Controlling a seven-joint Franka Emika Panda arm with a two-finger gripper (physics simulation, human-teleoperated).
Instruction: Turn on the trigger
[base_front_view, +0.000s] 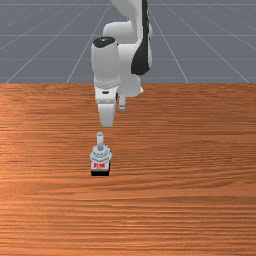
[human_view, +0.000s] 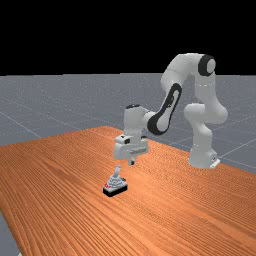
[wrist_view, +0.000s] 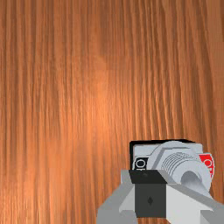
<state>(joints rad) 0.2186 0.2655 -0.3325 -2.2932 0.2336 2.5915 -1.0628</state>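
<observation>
Our claw (human_view: 132, 162) is clenched, above the table (human_view: 65, 175). Toggle switch (base_front_view: 100, 156) sits lower, toward the far view's left of the claw; its lever (base_front_view: 100, 141) sticks up, apart from our fingertips.

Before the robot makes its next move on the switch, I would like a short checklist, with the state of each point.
1. Switch sits flat on the table: ok.
2. Lever is free, with a gap between it and the gripper: ok.
3. Gripper is at the lever, ready to push: not ok; it hangs higher, toward the far view's right.
4. Red label and black label are uncovered enough to find: ok.
5. Switch is already on: cannot tell.
</observation>
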